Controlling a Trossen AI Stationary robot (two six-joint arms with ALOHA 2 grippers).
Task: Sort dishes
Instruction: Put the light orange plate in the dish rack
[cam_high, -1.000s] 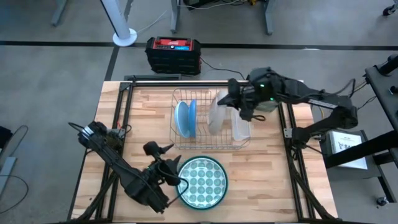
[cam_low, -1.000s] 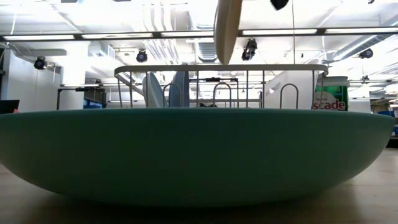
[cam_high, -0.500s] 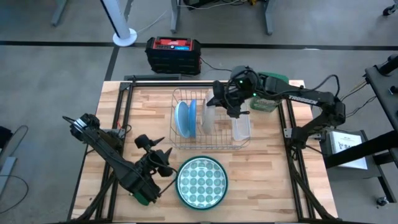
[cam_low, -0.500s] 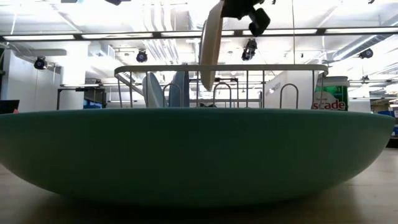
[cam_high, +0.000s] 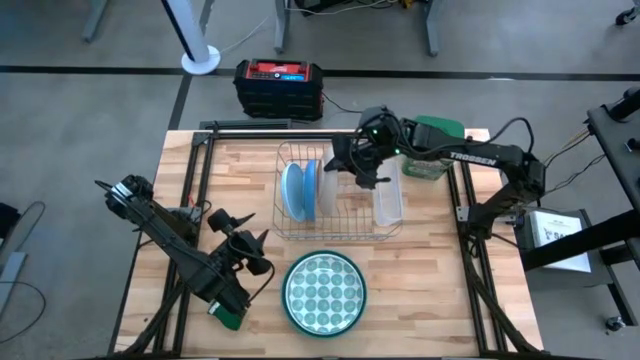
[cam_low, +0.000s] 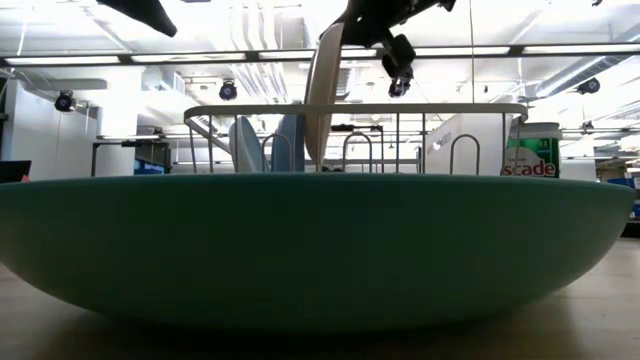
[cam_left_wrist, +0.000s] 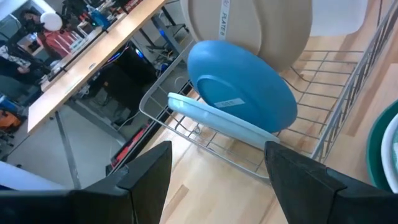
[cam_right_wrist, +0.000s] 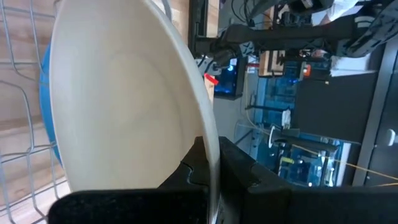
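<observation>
Since the earlier frames, the left arm has drawn back to the left and slightly toward the far side, and the right arm has carried the cream plate (cam_high: 327, 172) leftward over the dish rack (cam_high: 288, 222). Left gripper (cam_high: 243, 238) hangs released and empty, near the large teal-rimmed plate (cam_high: 325, 291), which lies flat on the table, not yet racked. Two light blue plates (cam_high: 298, 189) stand upright in the rack's left slots: sorted. Right gripper (cam_high: 352, 165) is clenched on the cream plate's rim, holding it on edge just right of the blue plates. Remaining, by judgement: seat the cream plate, then rack the large plate.
</observation>
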